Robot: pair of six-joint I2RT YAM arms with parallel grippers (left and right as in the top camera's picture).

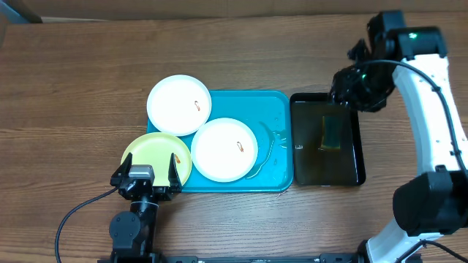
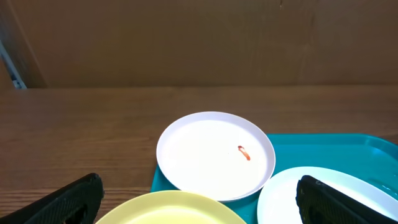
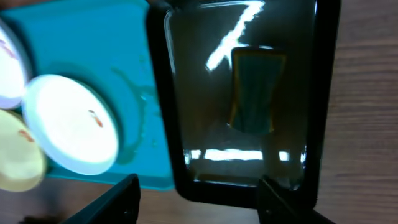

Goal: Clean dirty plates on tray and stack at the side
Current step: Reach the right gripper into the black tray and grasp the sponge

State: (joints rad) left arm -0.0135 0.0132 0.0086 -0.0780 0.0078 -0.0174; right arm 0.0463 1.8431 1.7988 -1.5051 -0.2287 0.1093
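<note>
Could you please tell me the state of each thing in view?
Far white plate: smeared, uncleaned.
Middle white plate: smeared, uncleaned.
Yellow-green plate: smeared, overhanging tray edge.
Turquoise tray: wet patch.
Black tray: holds the sponge.
Sponge: lying flat.
Left gripper: open, empty.
Right gripper: open, empty.

The wooden desk carries a turquoise tray at frame centre, with a narrower black tray just right of it.

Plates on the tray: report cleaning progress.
Done: nothing; the far white plate, the middle white plate and the yellow-green plate lie smeared on the turquoise tray, none stacked. In hand: right gripper open over the black tray, where the sponge lies; left gripper open by the yellow-green plate. Left: wipe and stack all three.
</note>
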